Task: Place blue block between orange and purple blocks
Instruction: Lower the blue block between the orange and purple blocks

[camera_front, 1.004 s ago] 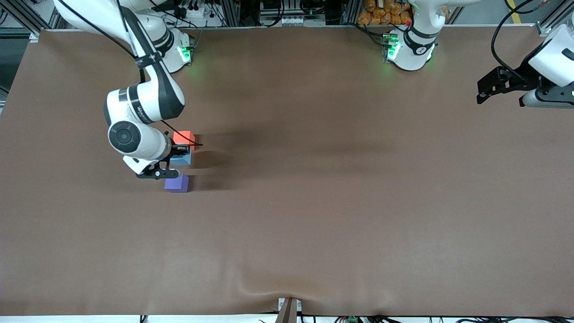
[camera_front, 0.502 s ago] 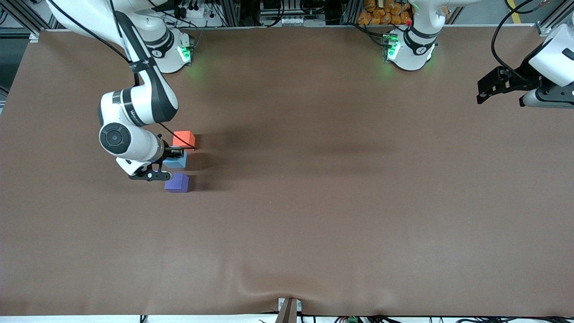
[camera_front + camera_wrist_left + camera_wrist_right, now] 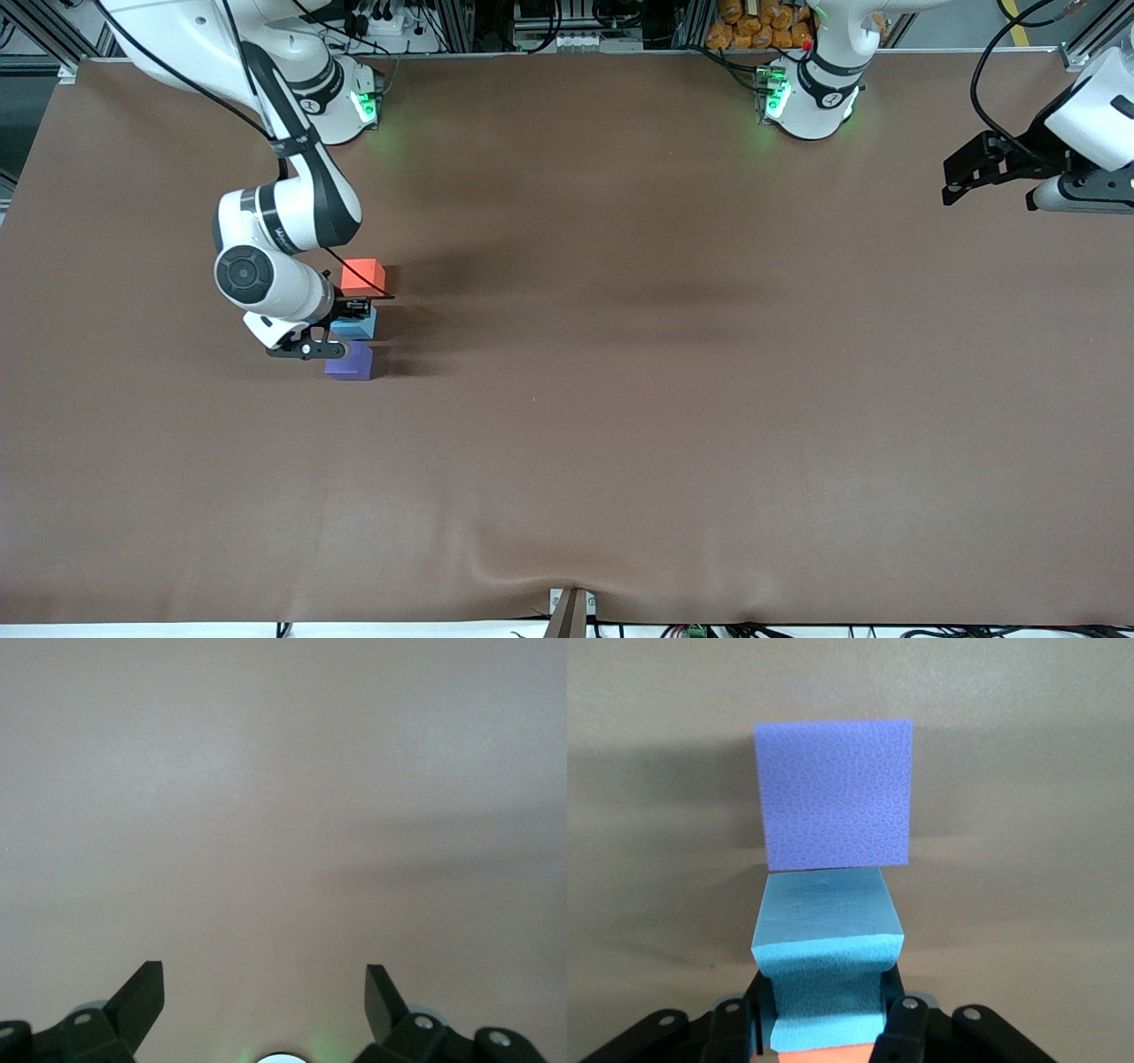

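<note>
The orange block [image 3: 361,275], the blue block [image 3: 356,323] and the purple block [image 3: 351,363] lie in a short row near the right arm's end of the table, orange farthest from the front camera, purple nearest. My right gripper [image 3: 333,329] is shut on the blue block [image 3: 827,950], pinching its sides between the other two. In the right wrist view the purple block [image 3: 834,793] is just ahead of it, and a strip of the orange block [image 3: 824,1056] shows under it. My left gripper [image 3: 964,180] waits open over the left arm's end of the table; it also shows in its wrist view [image 3: 264,992].
The brown table cloth [image 3: 620,399] is bare apart from the three blocks. The arm bases [image 3: 811,97] stand along the table edge farthest from the front camera. The left wrist view shows only cloth.
My right gripper swung a little toward the right arm's end of the table and back, and the blue block in it has ended slightly closer to the purple block. The left arm has not moved.
</note>
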Tool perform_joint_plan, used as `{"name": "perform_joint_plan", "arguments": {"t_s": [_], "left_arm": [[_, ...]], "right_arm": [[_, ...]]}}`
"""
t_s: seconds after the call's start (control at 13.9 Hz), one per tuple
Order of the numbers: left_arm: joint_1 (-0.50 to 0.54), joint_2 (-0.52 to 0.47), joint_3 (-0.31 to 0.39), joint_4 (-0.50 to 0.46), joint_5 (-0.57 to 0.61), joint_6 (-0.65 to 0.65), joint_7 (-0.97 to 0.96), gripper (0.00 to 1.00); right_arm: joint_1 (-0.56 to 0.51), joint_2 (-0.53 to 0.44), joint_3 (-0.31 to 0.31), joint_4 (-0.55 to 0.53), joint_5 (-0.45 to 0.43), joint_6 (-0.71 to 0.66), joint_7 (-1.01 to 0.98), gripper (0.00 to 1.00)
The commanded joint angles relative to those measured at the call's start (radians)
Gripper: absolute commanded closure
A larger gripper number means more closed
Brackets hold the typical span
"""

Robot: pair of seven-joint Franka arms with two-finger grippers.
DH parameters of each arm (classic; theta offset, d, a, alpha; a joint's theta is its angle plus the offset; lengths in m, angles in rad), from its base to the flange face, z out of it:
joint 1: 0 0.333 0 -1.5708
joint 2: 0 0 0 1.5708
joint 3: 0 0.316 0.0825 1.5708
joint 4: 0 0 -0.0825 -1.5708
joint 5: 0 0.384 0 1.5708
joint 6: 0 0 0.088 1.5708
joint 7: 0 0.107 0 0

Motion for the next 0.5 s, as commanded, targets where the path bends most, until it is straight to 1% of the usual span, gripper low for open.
{"name": "perform_joint_plan", "arguments": {"t_s": [0.0,0.43], "left_arm": [[0.016,-0.012,-0.006,0.003,-0.017,-0.007,0.018,0.0],[0.016,-0.012,-0.006,0.003,-0.017,-0.007,0.018,0.0]], "right_arm": [[-0.022,-0.001,0.014,-0.011,-0.021,0.016,-0.007,1.0],[-0.027,0.021,0.014,-0.016,-0.021,0.042,-0.005,1.0]]}}
